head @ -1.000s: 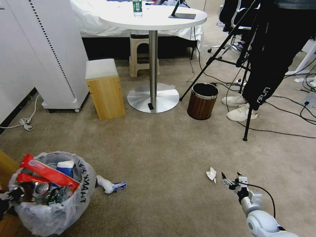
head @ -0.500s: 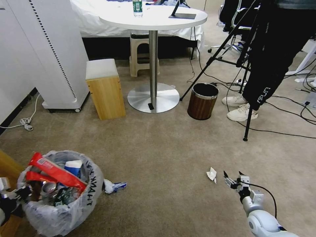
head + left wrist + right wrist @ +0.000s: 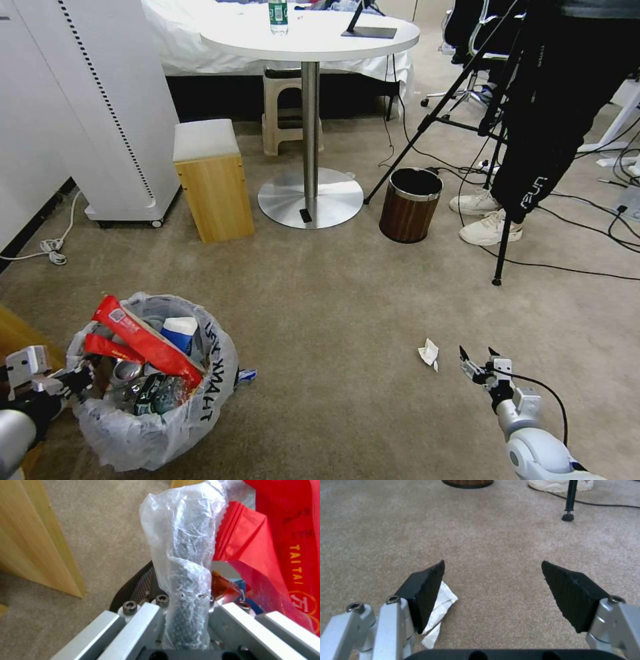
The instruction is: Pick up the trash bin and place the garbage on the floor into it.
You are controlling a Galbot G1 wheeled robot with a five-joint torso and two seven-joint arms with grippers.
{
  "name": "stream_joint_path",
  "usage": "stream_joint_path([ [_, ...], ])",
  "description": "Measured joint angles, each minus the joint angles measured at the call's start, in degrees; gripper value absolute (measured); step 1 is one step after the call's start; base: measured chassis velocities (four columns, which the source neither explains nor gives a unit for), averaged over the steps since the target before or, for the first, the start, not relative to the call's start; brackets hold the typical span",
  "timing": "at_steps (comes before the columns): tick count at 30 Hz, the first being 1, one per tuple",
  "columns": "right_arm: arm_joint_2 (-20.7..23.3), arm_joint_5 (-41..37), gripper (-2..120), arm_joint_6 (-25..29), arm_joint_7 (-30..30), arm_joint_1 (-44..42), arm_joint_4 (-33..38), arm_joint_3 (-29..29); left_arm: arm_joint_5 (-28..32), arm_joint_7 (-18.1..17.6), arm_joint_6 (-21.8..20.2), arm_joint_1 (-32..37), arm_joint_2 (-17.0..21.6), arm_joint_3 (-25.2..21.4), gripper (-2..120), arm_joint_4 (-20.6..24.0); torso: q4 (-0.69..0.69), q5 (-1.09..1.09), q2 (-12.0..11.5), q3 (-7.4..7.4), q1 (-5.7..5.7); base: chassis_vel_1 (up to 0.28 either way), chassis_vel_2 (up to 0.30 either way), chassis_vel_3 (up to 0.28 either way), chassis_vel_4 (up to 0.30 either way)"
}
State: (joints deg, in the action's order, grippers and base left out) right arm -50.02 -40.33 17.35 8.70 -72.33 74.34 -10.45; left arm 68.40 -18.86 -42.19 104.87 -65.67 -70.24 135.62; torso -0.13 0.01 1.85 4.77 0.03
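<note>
The job at this point, as I judged it, was to bring the bin across the floor toward the tissue without tipping it — full as it was, red bags poking above the rim. My left tool was clamped on the bin's rim and plastic liner, at the floor's near left. My right tool hung wide open and empty just beside the tissue — one pad over its edge; whether it touched, I could not tell.
</note>
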Motion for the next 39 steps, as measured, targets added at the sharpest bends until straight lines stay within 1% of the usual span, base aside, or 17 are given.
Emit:
stream_joint_path([
  [3,-0.01,0.12,76,0.02,-0.04,-0.15,0.21,0.01,-0.16,0.07,0.0,-0.69,0.09,0.0,0,-1.32,0.0,-0.02,0.0,0.0,0.0,0.0,0.0,0.0,0.0],
  [4,-0.06,0.16,76,0.02,-0.04,-0.41,0.6,-0.02,-0.2,0.06,0.02,-1.39,0.39,0.0,0,-3.06,0.0,-0.02,0.0,0.0,0.0,0.0,0.0,0.0,0.0],
  [5,-0.06,0.16,76,0.02,-0.04,-0.41,0.6,-0.02,-0.2,0.06,0.02,-1.39,0.39,0.0,0,-3.06,0.0,-0.02,0.0,0.0,0.0,0.0,0.0,0.0,0.0],
  [6,-0.11,0.24,76,0.02,-0.05,-0.67,0.85,-0.07,-0.21,0.06,0.06,-1.68,0.55,0.0,0,-4.26,-0.01,-0.01,0.0,0.0,0.0,0.0,0.0,0.0,0.0],
  [7,-0.15,0.38,79,0.02,-0.05,-0.99,1.06,-0.19,-0.66,0.13,0.06,-1.91,0.67,0.0,0,-6.05,-0.01,-0.02,0.0,0.0,0.0,0.0,0.0,0.0,0.0],
  [10,-0.16,0.45,80,0.03,-0.05,-1.12,1.15,-0.26,-0.89,0.19,0.06,-1.93,0.67,-0.01,0,-6.66,-0.01,-0.03,0.0,0.0,0.0,0.0,0.0,0.0,0.0],
  [11,-0.16,0.61,80,0.05,-0.04,-1.39,1.38,-0.43,-1.57,0.6,0.06,-1.93,0.68,-0.04,0,-8.46,0.0,-0.02,0.0,0.0,0.0,0.0,0.0,0.0,0.0],
  [13,-0.06,0.67,80,0.06,-0.01,-1.7,1.76,-0.7,-2.81,1.38,0.06,-1.98,0.64,-0.04,0,-10.31,0.0,-0.02,0.0,0.0,0.0,0.0,0.0,0.0,0.0],
  [17,0.17,0.68,80,0.07,0.06,-2.03,2.29,-1.11,-3.36,1.53,0.06,-2.18,0.61,-0.05,0,-11.56,0.0,-0.02,0.0,0.0,0.0,0.0,0.0,0.0,0.0],
  [27,0.2,0.43,80,0.02,0.41,-3.32,3.47,-2.31,-3.22,1.57,0.07,-2.41,0.59,-0.3,0,-11.59,0.0,-0.02,0.0,0.0,0.0,0.0,0.0,0.0,0.0],
  [35,-0.23,-3.6,80,-2.0,1.19,-3.13,3.53,-2.0,-3.3,1.44,0.06,-2.85,-0.08,0.09,0,-10.17,0.0,-0.01,0.0,0.0,0.0,0.0,0.0,0.0,0.0],
  [39,-0.54,-4.74,80,-2.24,0.95,-2.52,1.98,-0.71,-3.4,1.45,0.06,-2.89,-0.48,0.19,0,-9.42,0.0,-0.01,0.0,0.0,0.0,0.0,0.0,0.0,0.0],
])
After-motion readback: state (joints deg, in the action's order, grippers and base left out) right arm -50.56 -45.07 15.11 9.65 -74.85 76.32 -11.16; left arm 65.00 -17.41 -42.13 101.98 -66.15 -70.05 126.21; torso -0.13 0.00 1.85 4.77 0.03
